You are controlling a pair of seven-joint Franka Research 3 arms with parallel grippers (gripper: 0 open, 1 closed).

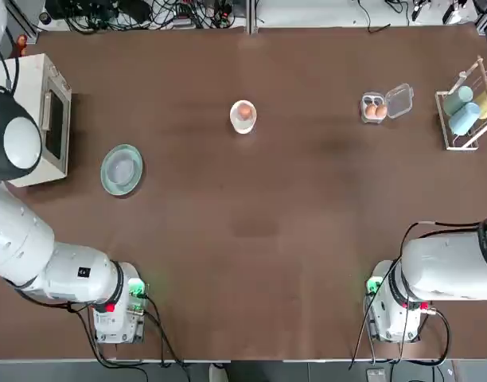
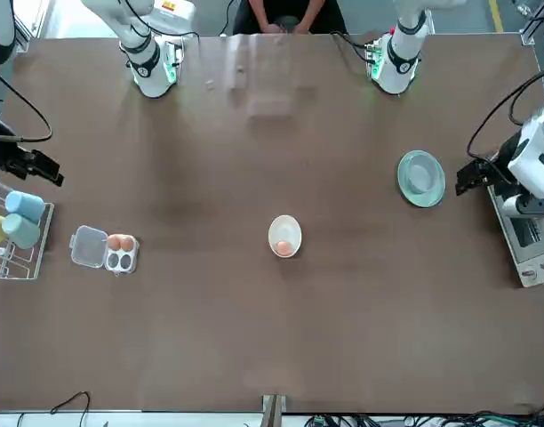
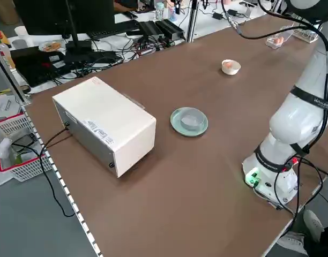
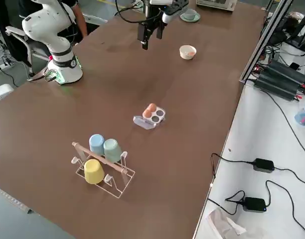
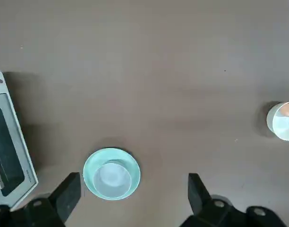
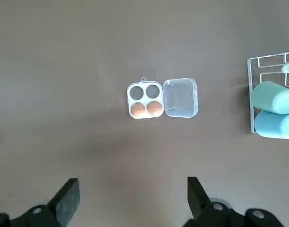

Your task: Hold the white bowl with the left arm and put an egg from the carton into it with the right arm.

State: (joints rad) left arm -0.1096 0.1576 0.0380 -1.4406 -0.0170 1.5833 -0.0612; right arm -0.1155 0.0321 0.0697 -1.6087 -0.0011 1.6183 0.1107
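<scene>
Already an egg (image 1: 244, 111) lies in the white bowl (image 1: 242, 119) at the far middle of the surface (image 1: 251, 263), and two more sit in the open carton (image 1: 374, 107) to its right, also far from my bases. Both my pairs of jaws are spread around nothing: the left gripper (image 5: 135, 198) at the near left, the right gripper (image 6: 134, 201) at the near right. I judge the job done, or nearly so (nobody needs a second egg from me). The main risk is my carrying on regardless: another egg dropped onto the first could crack both. If I do reach for the bowl, closing off-centre could tip it, small and light as it looks, and roll the egg out. A low sweep of my right arm (image 1: 450, 267) could catch the raised lid (image 6: 180, 98) and drag the carton. Best, I think, to keep both arms high and leave things be.
</scene>
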